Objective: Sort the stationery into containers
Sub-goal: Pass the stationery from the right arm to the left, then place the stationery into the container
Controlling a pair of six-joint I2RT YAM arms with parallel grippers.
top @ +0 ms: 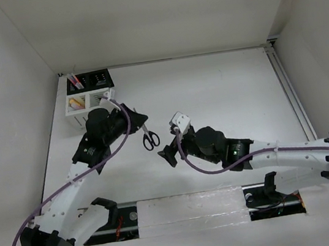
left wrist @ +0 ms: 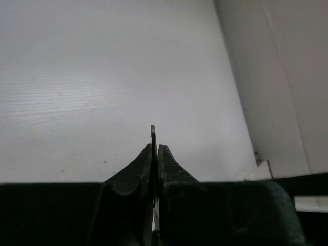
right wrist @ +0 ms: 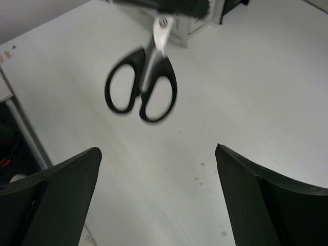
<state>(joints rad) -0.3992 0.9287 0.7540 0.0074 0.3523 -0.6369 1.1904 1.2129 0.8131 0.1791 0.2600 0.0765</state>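
Left claw [top: 138, 121]: pinched shut on the scissors [top: 150, 139], gripping the blade end. In the left wrist view the fingers [left wrist: 134, 171] press flat together, and only a thin dark blade edge [left wrist: 153, 134] sticks out past the tips.

Scissors: black handle loops point toward the near side. They hang mid-table, between my two claws and just left of the right one. I cannot tell whether the loops touch the table [top: 221, 90].

Right claw [top: 168, 154]: spread wide, gripping nothing. In the right wrist view the scissors [right wrist: 141, 87] hang beyond the open claw [right wrist: 158, 151], loops nearest it, with bare table between the fingers. The loops are motion-blurred. Any stamp at the pivot is too smeared to read.

Containers: both sit at the far left corner of the table. The white organizer [top: 74, 119] is just left of my left claw, and an orange-yellow marker [top: 76, 103] lies in its left compartment. The black mesh holder [top: 97, 79] stands against its far side, with reddish pens [top: 74, 82] upright at its left end. Any print on them is too small to read.
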